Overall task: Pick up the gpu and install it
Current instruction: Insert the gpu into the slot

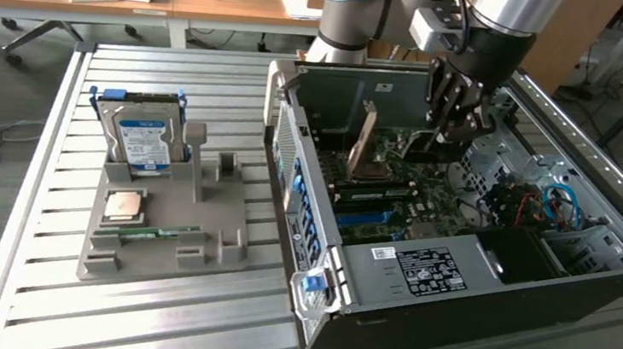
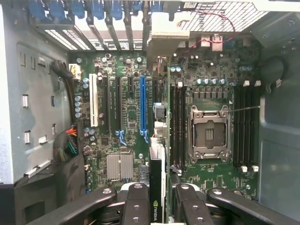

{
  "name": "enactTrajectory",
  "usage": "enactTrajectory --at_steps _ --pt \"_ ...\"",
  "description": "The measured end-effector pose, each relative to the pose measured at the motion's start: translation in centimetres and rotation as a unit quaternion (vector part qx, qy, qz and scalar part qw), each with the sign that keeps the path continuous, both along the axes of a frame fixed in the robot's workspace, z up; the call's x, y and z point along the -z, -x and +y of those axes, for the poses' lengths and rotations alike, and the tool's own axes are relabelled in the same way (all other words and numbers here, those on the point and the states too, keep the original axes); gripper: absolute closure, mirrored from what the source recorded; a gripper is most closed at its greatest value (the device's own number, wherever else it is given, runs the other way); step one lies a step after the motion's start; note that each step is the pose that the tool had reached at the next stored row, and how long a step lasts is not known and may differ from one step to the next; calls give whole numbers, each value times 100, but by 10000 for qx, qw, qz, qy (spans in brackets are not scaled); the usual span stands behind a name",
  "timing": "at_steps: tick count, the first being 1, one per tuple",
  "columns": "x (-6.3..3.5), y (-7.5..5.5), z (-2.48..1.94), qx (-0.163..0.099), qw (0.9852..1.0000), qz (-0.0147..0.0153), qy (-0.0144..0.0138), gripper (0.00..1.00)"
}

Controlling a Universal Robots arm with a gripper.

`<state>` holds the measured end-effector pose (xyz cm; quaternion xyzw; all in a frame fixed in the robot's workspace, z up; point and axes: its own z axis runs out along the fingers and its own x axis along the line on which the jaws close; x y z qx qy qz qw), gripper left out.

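Note:
The gpu (image 2: 157, 161) hangs edge-on between my fingers, with a logo on its near end, and its metal bracket (image 2: 161, 33) reaches toward the rear slot openings of the case. My gripper (image 2: 157, 190) is shut on it. The card sits above the motherboard, between the blue slot (image 2: 142, 103) and the CPU socket (image 2: 208, 133). In the exterior view my gripper (image 1: 452, 135) is lowered into the open computer case (image 1: 451, 274), and the gpu's black face (image 1: 363, 137) stands upright inside.
A grey fixture tray (image 1: 208, 242) lies at the exterior view's left of the case. It holds a hard drive (image 1: 144, 137), a processor chip (image 1: 126, 205) and a memory stick (image 1: 152, 232). Cables (image 1: 554, 206) and a drive cage fill the case's right end.

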<state>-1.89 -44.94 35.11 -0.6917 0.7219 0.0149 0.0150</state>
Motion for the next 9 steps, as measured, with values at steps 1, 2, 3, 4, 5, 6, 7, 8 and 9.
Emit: enactTrajectory --at_steps 1,2,3,4,5,6,7,8,9 --pt "17 1 0 0 10000 1 0 74" --pt "34 2 0 0 10000 1 1 74" --pt "51 2 0 1 10000 0 0 74" --pt "67 3 0 1 10000 0 0 74" --pt "80 3 0 0 10000 0 1 74" --pt "91 3 0 1 10000 1 1 74" --pt "103 3 0 1 10000 0 1 74" --pt "115 4 0 0 10000 0 1 74" --pt "126 4 0 0 10000 1 1 74"
